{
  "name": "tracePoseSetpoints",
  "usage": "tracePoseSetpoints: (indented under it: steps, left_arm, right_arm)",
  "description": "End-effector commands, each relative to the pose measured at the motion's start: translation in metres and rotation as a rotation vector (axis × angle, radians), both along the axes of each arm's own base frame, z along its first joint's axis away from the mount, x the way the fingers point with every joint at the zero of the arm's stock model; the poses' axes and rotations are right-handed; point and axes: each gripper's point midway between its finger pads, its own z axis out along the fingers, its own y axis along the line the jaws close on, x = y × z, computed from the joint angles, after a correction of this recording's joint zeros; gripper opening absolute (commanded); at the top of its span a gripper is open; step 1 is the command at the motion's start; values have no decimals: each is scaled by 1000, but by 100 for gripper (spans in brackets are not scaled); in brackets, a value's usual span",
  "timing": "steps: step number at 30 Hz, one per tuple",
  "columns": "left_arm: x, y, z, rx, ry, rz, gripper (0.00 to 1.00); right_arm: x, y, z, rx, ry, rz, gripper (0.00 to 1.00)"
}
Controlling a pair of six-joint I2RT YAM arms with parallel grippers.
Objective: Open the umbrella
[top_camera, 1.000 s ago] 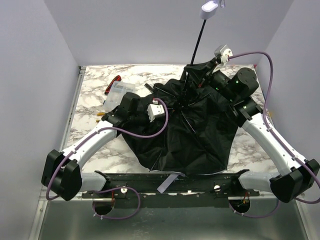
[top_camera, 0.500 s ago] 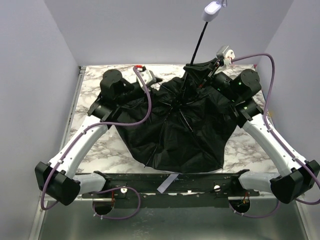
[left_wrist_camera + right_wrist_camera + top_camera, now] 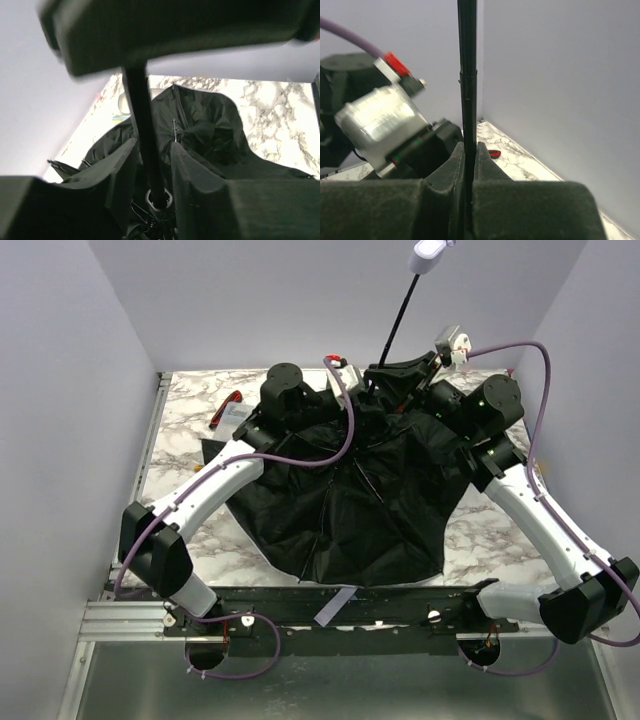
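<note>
The umbrella [image 3: 350, 500] lies mid-desk [image 3: 190, 410], black lining up, its shaft [image 3: 398, 320] rising toward the far wall, pinched by the right pincer [image 3: 469, 146], while the nearer left pincer [image 3: 153, 146], spread, straddles it above the runner [image 3: 159, 199].

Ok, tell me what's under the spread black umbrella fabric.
The marble table shows around the umbrella, which lies on it; anything else beneath the fabric is covered.

Umbrella [image 3: 340, 500] is lying across mid table [image 3: 185, 430] w/ shaft [image 3: 394, 325] sticking up by the back edge; box [image 3: 237, 417] is sitting in back-left corner.
</note>
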Motion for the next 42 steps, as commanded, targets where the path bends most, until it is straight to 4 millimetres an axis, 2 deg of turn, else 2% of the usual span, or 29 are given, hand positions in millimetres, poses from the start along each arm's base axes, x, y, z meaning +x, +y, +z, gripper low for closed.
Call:
tracePoseSetpoints:
  steps: [1,3,7,9,12,16,22,25,30,38,42]
  left_arm:
    - [31,3,-14,6,25,103,27]
    - [44,10,-34,33,61,132,21]
    - [61,27,-79,100,130,172,20]
    - [65,32,-100,140,144,183,22]
    - [71,37,-125,201,164,197,30]
    - [81,45,-147,245,196,224,35]
    - [91,56,-169,296,226,238,38]
    - [93,59,-177,312,251,237,43]
    - [95,63,-190,338,283,237,45]
    - [107,76,-204,376,307,277,45]
    - [114,80,-197,362,302,293,36]
  right_arm:
    - [-19,-6,59,91,-136,28,0]
    - [-21,-9,67,112,-139,21,0]
    - [-24,-14,84,155,-151,6,0]
    - [-25,-16,93,171,-164,3,0]
    - [-28,-18,107,198,-183,2,0]
    - [-31,-22,124,221,-212,-5,0]
    - [-38,-28,146,248,-260,-18,0]
    - [-40,-30,157,257,-287,-20,0]
    - [-45,-32,173,270,-326,-23,0]
    - [-51,-35,185,278,-358,-19,0]
    - [-55,-33,179,266,-349,-4,0]
